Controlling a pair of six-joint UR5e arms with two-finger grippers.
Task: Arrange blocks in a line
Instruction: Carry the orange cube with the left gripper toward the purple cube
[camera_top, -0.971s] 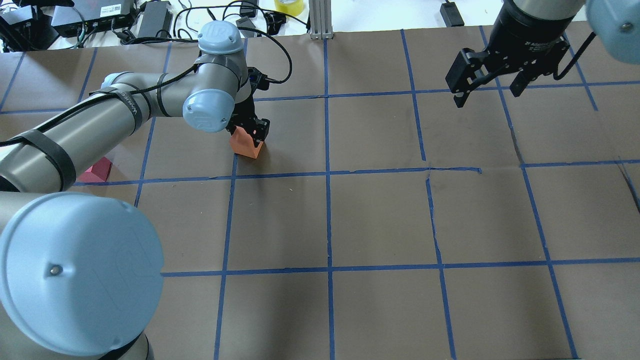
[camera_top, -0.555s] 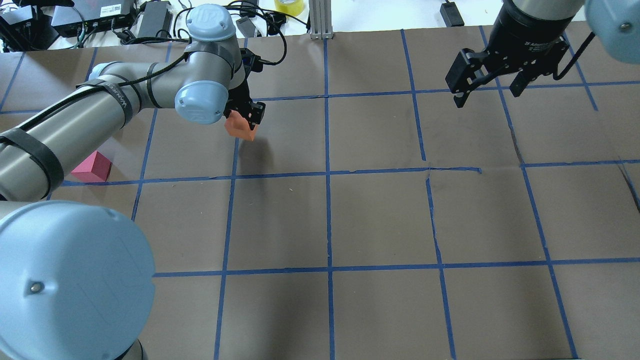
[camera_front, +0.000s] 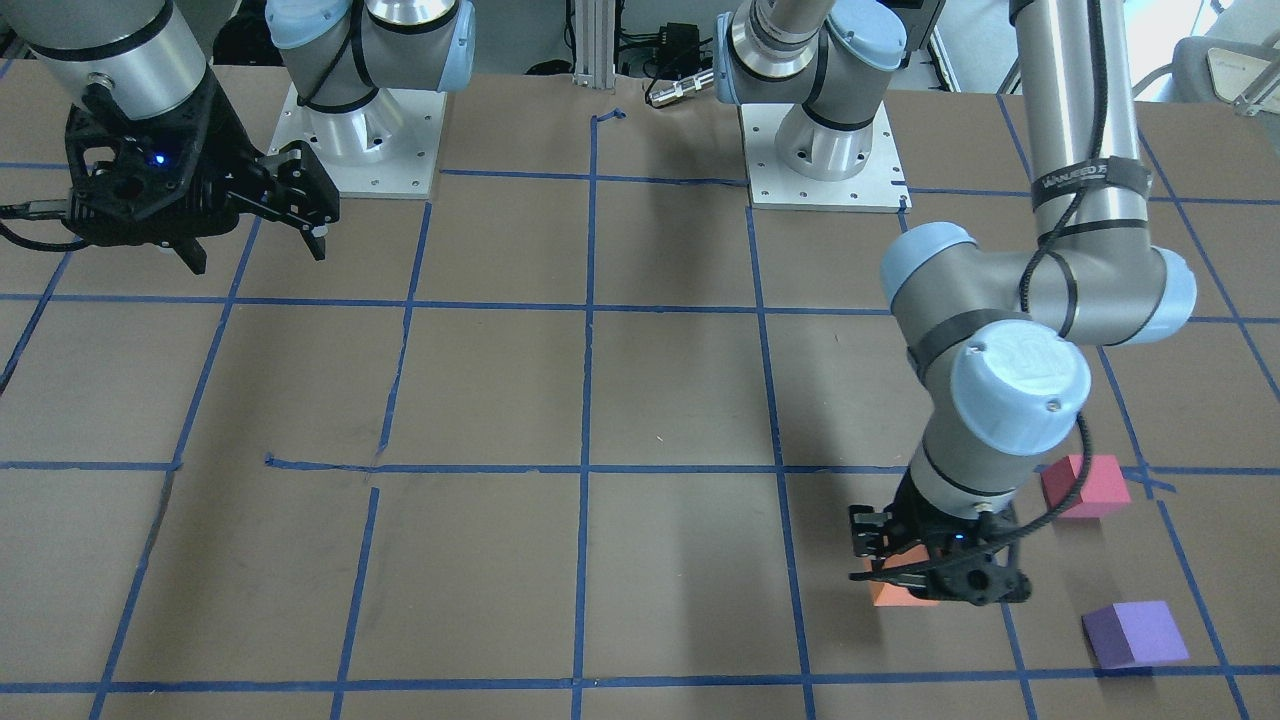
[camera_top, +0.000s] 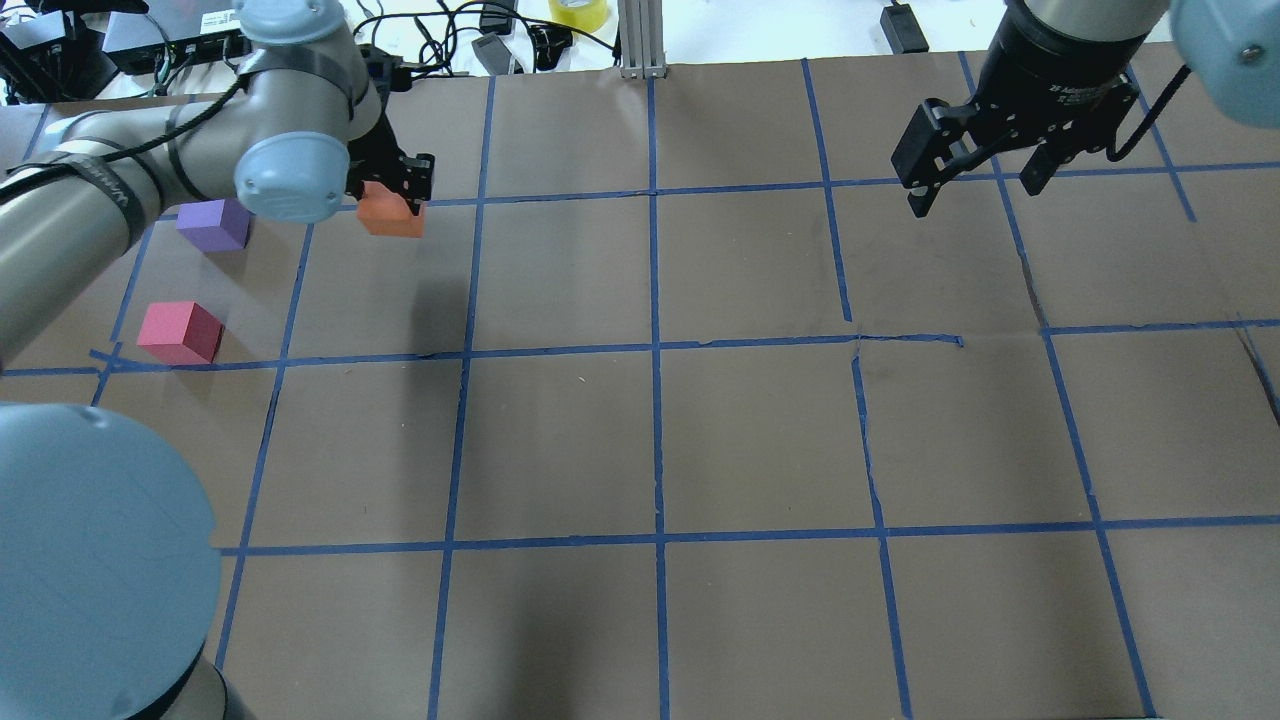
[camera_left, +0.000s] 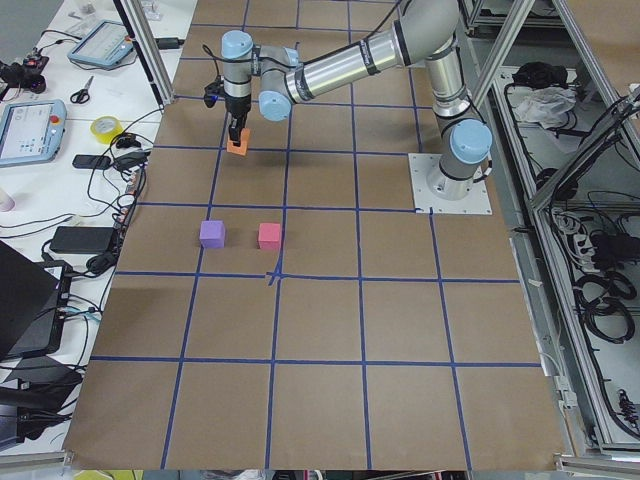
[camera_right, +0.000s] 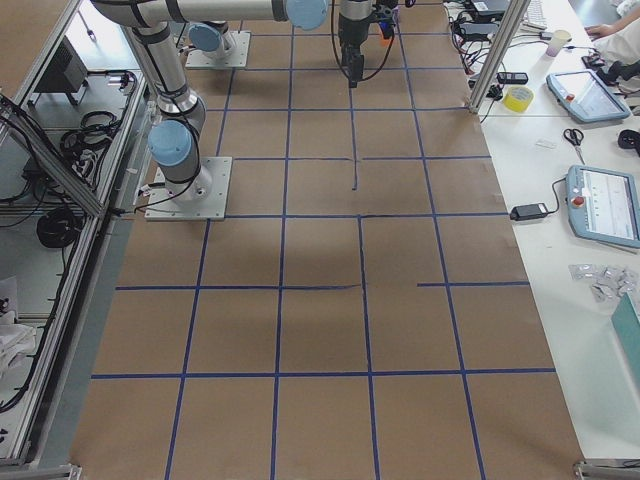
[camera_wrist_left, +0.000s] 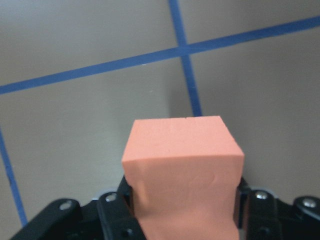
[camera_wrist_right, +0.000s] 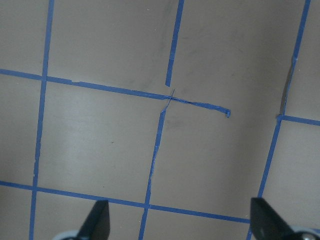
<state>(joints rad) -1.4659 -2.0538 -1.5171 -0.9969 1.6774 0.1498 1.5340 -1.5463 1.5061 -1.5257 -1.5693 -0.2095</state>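
My left gripper is shut on the orange block and holds it above the table; the block fills the left wrist view and also shows in the front view. The purple block lies on the table just left of it. The pinkish-red block lies nearer to me, at a blue tape crossing. Both also show in the front view: the purple block and the pinkish-red block. My right gripper is open and empty, high over the far right of the table.
The brown table paper carries a blue tape grid. Cables, power bricks and a yellow tape roll lie beyond the far edge. A metal post stands at the far edge's middle.
My left gripper has carried the orange block left and farther from me, lifting it. The arm's move has uncovered the purple block. The right arm has not moved.
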